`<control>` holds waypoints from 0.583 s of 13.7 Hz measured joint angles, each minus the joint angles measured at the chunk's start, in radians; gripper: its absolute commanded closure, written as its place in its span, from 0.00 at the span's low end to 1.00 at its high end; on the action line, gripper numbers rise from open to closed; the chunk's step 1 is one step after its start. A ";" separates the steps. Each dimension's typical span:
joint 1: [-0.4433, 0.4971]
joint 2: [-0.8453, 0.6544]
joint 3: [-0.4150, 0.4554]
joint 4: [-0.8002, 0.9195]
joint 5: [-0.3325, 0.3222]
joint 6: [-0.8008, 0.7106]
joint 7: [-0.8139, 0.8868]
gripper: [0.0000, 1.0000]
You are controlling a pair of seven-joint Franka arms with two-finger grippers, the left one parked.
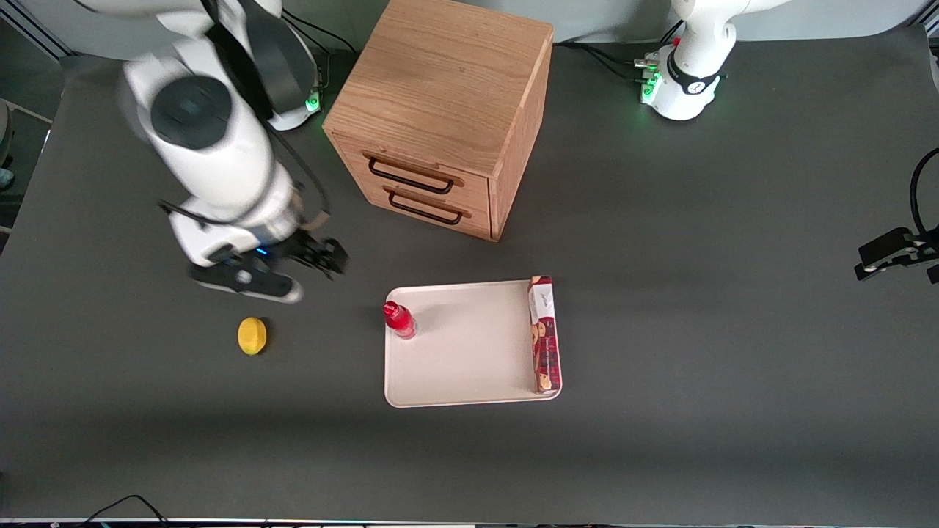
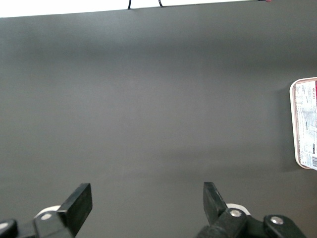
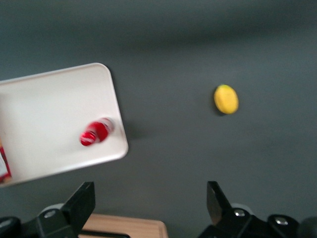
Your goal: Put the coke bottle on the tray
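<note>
The coke bottle (image 1: 400, 320), small and red with a red cap, stands upright on the cream-white tray (image 1: 469, 352), close to the tray's edge toward the working arm's end. It also shows in the right wrist view (image 3: 95, 132) on the tray (image 3: 44, 124). My right gripper (image 1: 323, 258) is open and empty, raised above the bare table, apart from the bottle and toward the working arm's end from it. Its wide-apart fingers (image 3: 83, 201) show in the wrist view.
A red biscuit box (image 1: 544, 334) lies on the tray's edge toward the parked arm's end. A yellow lemon-like ball (image 1: 252, 335) lies on the table, nearer the front camera than my gripper. A wooden two-drawer cabinet (image 1: 440, 117) stands farther back.
</note>
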 measured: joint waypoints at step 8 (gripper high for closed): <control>-0.013 -0.278 -0.485 -0.206 0.215 -0.074 -0.571 0.00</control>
